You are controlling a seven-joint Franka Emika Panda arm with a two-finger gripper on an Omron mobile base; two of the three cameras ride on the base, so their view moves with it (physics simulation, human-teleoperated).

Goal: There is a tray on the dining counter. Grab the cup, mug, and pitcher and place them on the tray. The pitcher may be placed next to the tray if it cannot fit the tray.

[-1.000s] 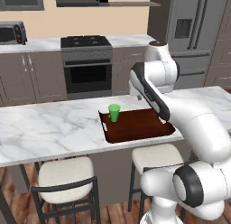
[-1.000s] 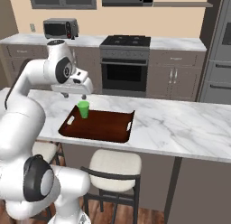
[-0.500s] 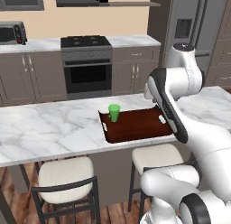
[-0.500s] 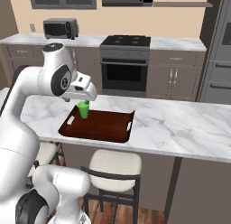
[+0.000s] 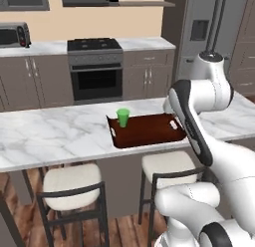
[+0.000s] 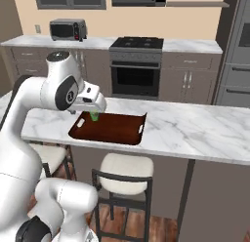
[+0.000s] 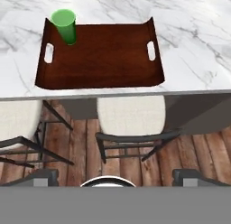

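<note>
The dark reddish-brown tray (image 7: 101,60) (image 5: 149,132) (image 6: 114,129) lies on the marble dining counter (image 5: 50,136) (image 6: 195,133) (image 7: 194,33). The green cup (image 7: 64,25) (image 5: 122,117) (image 6: 93,117) stands upright in the tray's far left corner. My gripper (image 7: 115,177) is open with nothing between its fingers. It hovers on the stool side of the counter, above and back from the tray. In the right base view the white hand (image 6: 91,101) hides the cup's top. The mug and the pitcher are out of view.
Cushioned stools (image 5: 69,184) (image 5: 167,164) (image 6: 124,170) (image 7: 128,114) stand along the counter's front. Behind it are a stove (image 5: 94,66) (image 6: 136,65), a microwave (image 5: 12,36) (image 6: 68,29) and a fridge (image 5: 209,32). The counter's bare marble stretches to both sides of the tray.
The arm's elbow has swung toward the right of the left base view, and the hand has drawn back from the cup. The cup stays upright on the tray.
</note>
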